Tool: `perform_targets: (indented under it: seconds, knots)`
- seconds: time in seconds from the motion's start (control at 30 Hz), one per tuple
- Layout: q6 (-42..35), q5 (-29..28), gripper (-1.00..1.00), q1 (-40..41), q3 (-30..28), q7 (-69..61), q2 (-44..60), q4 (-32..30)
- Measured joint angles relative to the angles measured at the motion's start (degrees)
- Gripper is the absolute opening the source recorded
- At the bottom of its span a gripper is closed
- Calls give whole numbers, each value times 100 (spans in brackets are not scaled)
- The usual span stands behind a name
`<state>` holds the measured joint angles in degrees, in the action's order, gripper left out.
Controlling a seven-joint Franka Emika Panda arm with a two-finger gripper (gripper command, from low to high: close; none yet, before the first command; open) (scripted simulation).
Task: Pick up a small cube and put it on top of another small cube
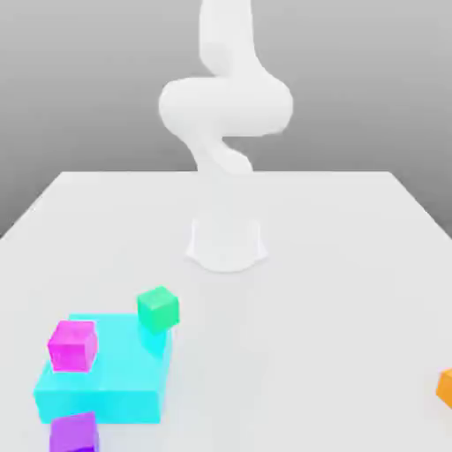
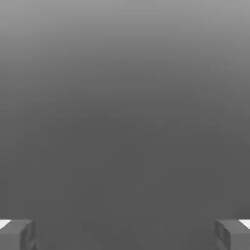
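Note:
The small violet-purple cube [image 1: 73, 434] sits at the front edge of the exterior view's left, just in front of a flat cyan block. The small green cube [image 1: 158, 309] stands at that block's far right corner; I cannot tell whether it rests on the block or beside it. In the hand view my gripper [image 2: 125, 234] is open, its two grey fingertips [image 2: 17, 233] set wide apart with nothing between them and plain grey background behind them. The white arm [image 1: 225, 106] rises from its base at the table's middle.
The large flat cyan block [image 1: 101, 380] carries a magenta cube [image 1: 72, 344] on its left part. An orange cube [image 1: 446, 387] lies at the exterior view's right edge. The arm's round base [image 1: 226, 243] stands mid-table on the white tabletop [image 1: 309, 335].

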<state>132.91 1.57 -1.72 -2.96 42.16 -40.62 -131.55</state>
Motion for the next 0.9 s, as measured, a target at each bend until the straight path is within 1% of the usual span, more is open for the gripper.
perform_targets:
  seconds: [0.23, 0.43, 0.53, 0.7, 0.9]
  knots:
    - [323, 551, 0, -402, -793, -1120, 1483, 65]
    - [584, 1109, 0, -553, -1289, -2126, 2739, 122]
    - [712, 1376, 0, -542, -1446, -2621, 3368, 152]
    - [952, 1683, 0, -336, -1538, -3349, 4383, 193]
    - [1320, 1678, 0, -85, -1596, -3967, 5496, 216]
